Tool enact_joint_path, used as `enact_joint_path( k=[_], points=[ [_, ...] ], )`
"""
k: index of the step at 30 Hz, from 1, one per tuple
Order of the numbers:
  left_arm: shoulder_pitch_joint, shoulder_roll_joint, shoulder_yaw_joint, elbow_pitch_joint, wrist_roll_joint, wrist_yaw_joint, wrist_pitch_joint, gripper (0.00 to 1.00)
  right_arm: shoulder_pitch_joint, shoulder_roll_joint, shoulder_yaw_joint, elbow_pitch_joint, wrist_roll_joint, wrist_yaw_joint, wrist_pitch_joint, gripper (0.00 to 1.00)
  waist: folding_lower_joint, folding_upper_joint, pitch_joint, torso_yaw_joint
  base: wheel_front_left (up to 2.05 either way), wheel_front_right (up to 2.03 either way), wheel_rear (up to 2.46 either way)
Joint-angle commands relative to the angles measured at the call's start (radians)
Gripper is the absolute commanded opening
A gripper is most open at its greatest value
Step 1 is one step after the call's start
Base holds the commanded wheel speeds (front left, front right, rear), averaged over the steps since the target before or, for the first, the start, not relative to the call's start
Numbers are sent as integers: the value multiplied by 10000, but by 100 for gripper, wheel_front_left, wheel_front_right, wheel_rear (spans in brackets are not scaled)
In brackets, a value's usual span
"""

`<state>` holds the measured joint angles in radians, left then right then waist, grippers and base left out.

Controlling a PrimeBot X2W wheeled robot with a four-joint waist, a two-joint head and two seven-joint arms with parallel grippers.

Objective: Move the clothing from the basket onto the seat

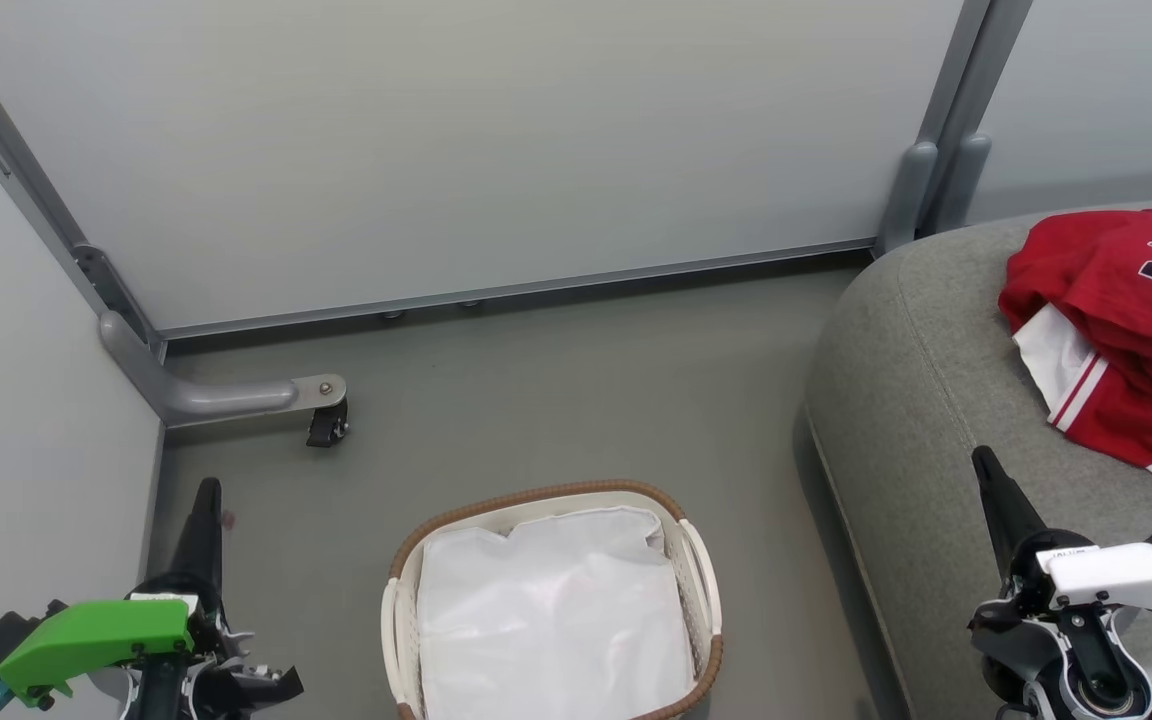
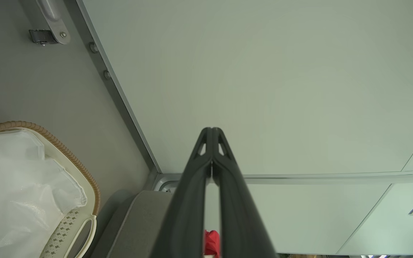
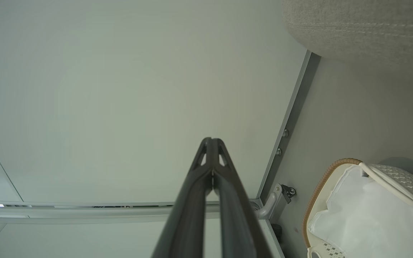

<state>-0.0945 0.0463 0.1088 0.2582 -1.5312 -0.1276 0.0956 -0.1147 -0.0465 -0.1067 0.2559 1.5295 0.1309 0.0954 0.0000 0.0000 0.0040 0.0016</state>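
The red clothing [image 1: 1126,330], with white panels and a "23" print, lies heaped on the grey seat [image 1: 926,400] at the right. On the floor in the lower middle stands the basket [image 1: 701,570], showing just its white liner [image 1: 551,610]. My left gripper [image 1: 208,487] is shut and empty at the lower left, left of the basket. My right gripper [image 1: 982,455] is shut and empty over the seat's front part, below the clothing. In the left wrist view the shut gripper [image 2: 212,129] points at a wall panel, with the basket [image 2: 84,182] at the left. The right wrist view shows the shut gripper [image 3: 211,139], the basket [image 3: 321,186] and the seat [image 3: 364,32].
Pale partition panels [image 1: 456,140] close off the back and left. A grey metal foot with a black caster [image 1: 326,425] juts onto the grey floor [image 1: 576,390] at the left corner. Open floor lies between the basket, the panels and the seat.
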Motion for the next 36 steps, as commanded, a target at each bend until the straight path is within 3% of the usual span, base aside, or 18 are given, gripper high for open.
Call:
enact_joint_path(
  k=[1,11,36],
  points=[
    [-162,66,51,-89,-216,-51,56,0,80,-61,-37,-74,211,-3,49,0,0,0,-1,-2,0,0,0],
    [-228,69,76,-160,-873,-52,232,0,115,-66,-99,-146,895,-3,220,0,0,0,-9,-16,0,0,0],
    [-198,70,71,-146,-831,-47,222,0,114,-65,-93,-136,849,-3,215,0,0,0,-9,-16,0,0,0]
  ],
)
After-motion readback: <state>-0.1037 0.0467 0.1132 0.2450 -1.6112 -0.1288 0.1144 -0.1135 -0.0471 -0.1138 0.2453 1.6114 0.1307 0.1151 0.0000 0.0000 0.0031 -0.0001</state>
